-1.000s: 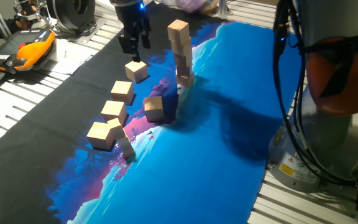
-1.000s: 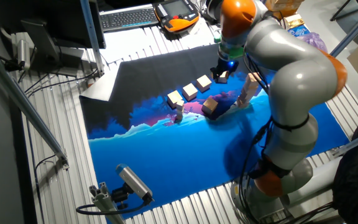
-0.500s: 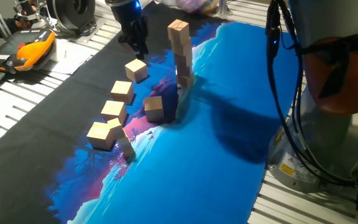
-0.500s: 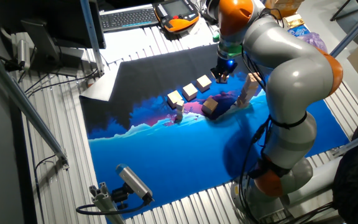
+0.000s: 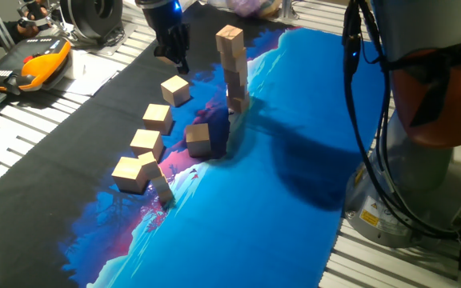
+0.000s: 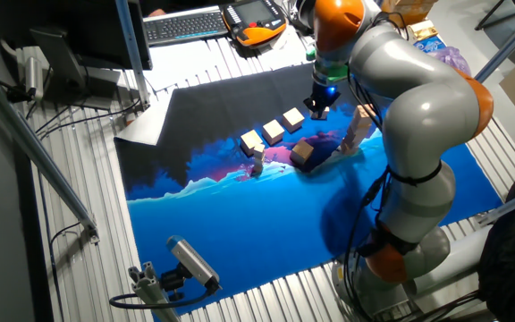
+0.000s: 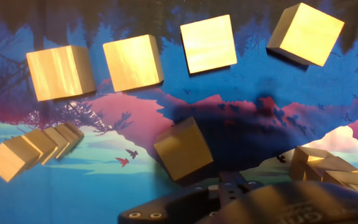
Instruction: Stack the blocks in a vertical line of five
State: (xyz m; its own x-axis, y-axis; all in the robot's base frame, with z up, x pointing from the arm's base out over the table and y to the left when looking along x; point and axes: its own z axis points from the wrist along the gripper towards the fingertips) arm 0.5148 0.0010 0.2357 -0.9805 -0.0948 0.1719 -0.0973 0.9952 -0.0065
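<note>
Tan wooden blocks (image 5: 232, 66), 5 stacked

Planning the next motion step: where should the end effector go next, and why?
Probably straight down onto the nearest loose block. The end effector hovers just above and behind it, holding nothing, though the stack already has five.

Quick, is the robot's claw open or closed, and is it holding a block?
Claw: holding nothing; whether it is open or closed cannot be told from these views.
</note>
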